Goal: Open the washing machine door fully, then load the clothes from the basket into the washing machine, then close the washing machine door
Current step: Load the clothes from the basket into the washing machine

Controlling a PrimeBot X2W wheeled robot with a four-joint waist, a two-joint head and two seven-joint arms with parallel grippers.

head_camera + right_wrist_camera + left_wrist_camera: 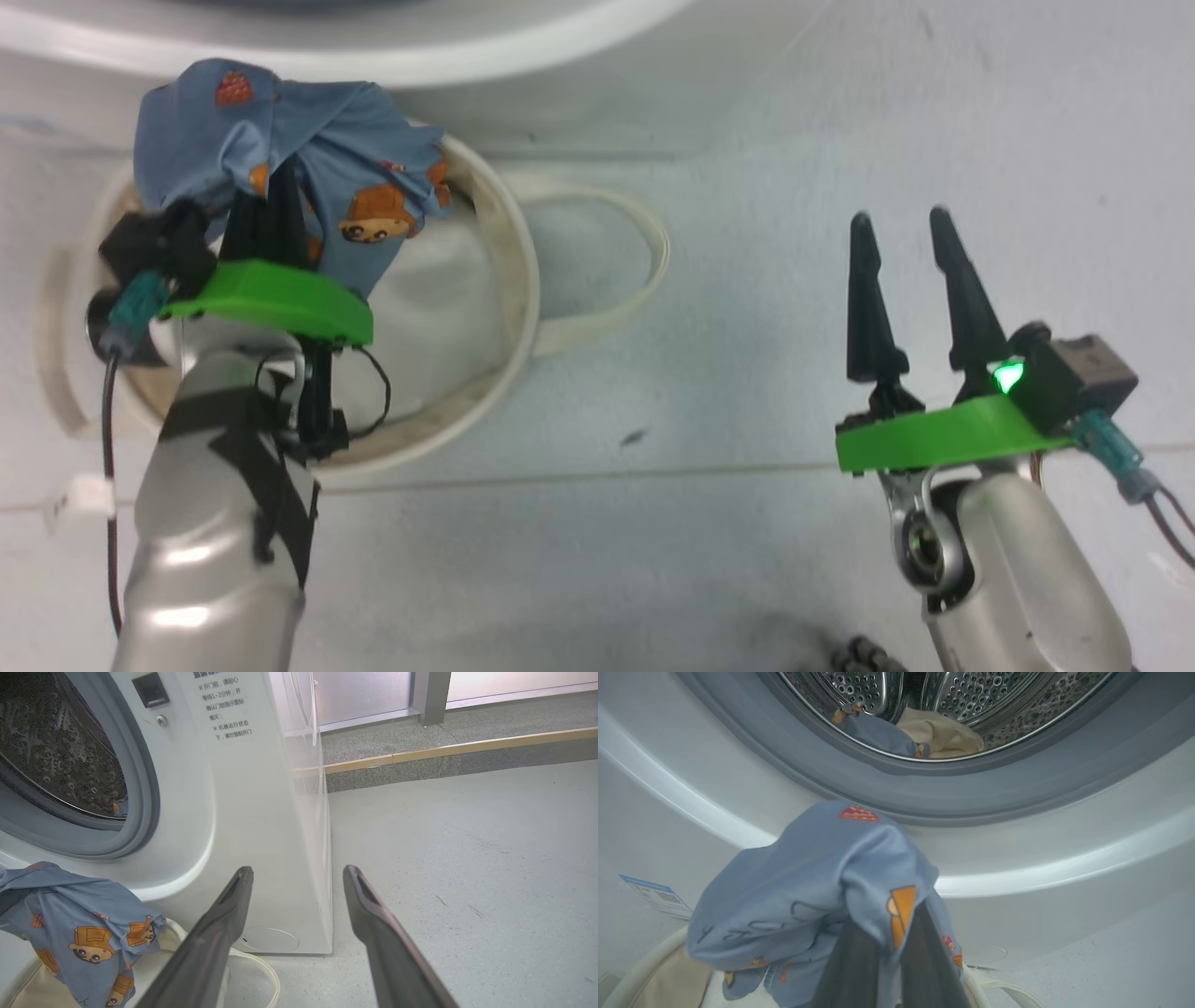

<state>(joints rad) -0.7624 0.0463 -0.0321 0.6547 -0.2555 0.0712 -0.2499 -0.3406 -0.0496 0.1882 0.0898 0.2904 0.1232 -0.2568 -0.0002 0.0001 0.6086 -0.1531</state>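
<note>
My left gripper (275, 201) is shut on a blue printed garment (280, 159) of the clothes, lifted above the cream basket (509, 280). In the left wrist view the same garment (808, 891) drapes over my fingers (859, 961), just below the washing machine (1017, 858) opening. Inside the steel drum lie another blue piece (878, 735) and a beige cloth (943, 735). My right gripper (904, 233) stands open over the floor to the right of the basket. The right wrist view shows the washing machine (233, 812) front, the garment (79, 924) at lower left and my open fingers (219, 933). The door is out of view.
White padding (448, 299) lines the basket, whose loop handle (644, 271) lies on the grey floor (747, 448). A label sticker (656, 896) is on the washer front. Behind the washer a raised ledge (444, 751) runs along the floor.
</note>
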